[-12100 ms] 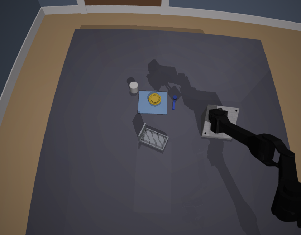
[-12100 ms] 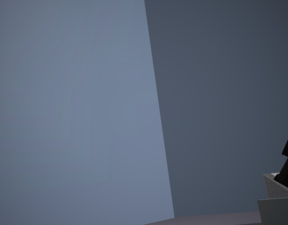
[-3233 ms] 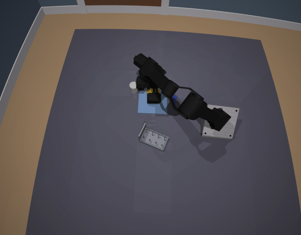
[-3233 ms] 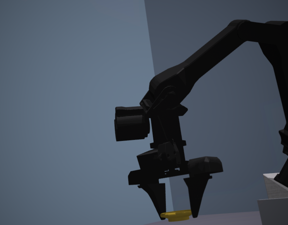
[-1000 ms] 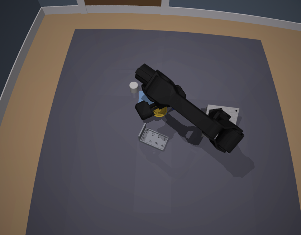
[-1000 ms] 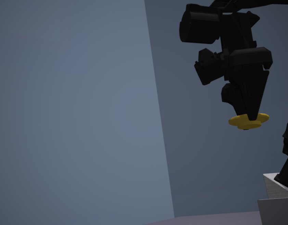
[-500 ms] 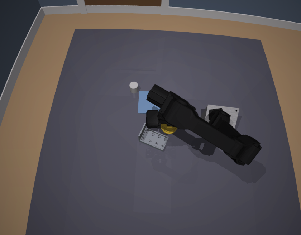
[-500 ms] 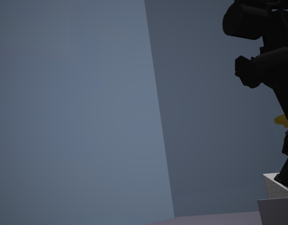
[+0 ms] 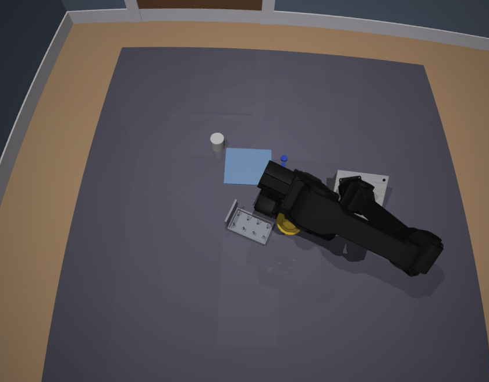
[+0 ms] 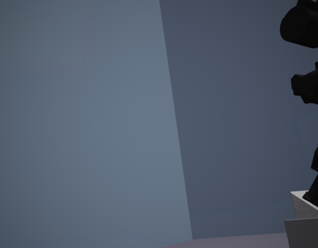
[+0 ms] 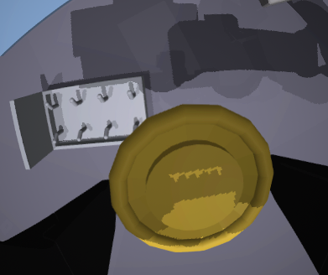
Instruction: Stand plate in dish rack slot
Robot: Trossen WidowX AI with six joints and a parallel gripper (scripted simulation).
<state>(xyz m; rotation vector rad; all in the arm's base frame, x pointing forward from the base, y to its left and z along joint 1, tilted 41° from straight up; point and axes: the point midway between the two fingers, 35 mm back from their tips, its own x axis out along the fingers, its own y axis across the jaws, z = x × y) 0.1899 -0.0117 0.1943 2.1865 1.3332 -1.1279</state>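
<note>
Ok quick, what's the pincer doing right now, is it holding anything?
Pincer: closed on the yellow plate, carried beside the dish rack.
</note>
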